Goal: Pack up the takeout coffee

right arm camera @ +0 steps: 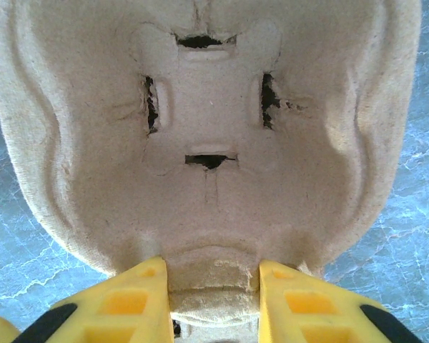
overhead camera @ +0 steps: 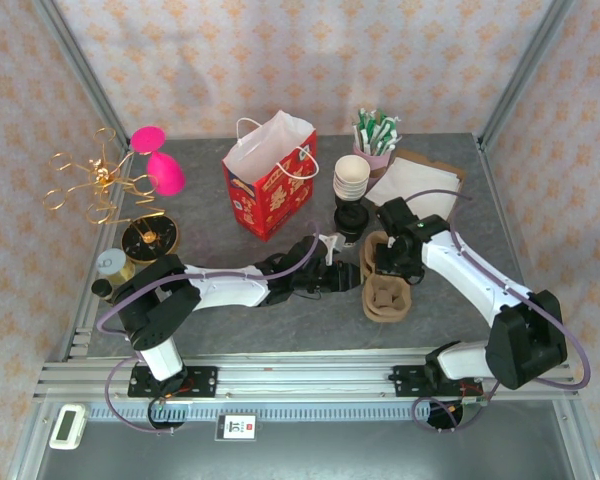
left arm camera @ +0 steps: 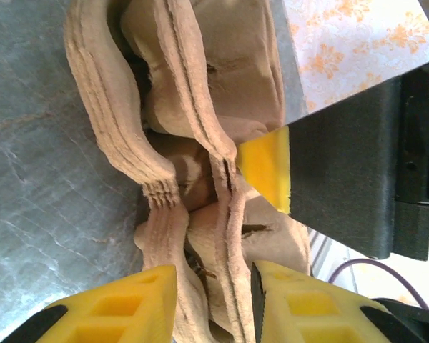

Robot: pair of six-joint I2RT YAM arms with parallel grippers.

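The pulp trays (overhead camera: pixel 386 300) lie on the bench (overhead camera: pixel 280 325), right of centre, in front of the cups (overhead camera: pixel 351 178). The right tool (right arm camera: pixel 214 293) pinches a tray's middle bridge between narrow jaws. The left tool (left arm camera: pixel 213 304) straddles the layered rims, jaws narrow. Whether it clamps them cannot be told.

The paper bag (overhead camera: pixel 270 195) is red with gold-and-white print and white inside. Right of the bag, the cup carriers (overhead camera: pixel 385 303) are plain brown and the stacked cups (overhead camera: pixel 351 178) cream. Left of the bag, a wire rack (overhead camera: pixel 90 185) is gold. Under the bag the table (overhead camera: pixel 280 325) is veined grey. Behind the bag the walls (overhead camera: pixel 310 60) show orange flowers on pale pink.
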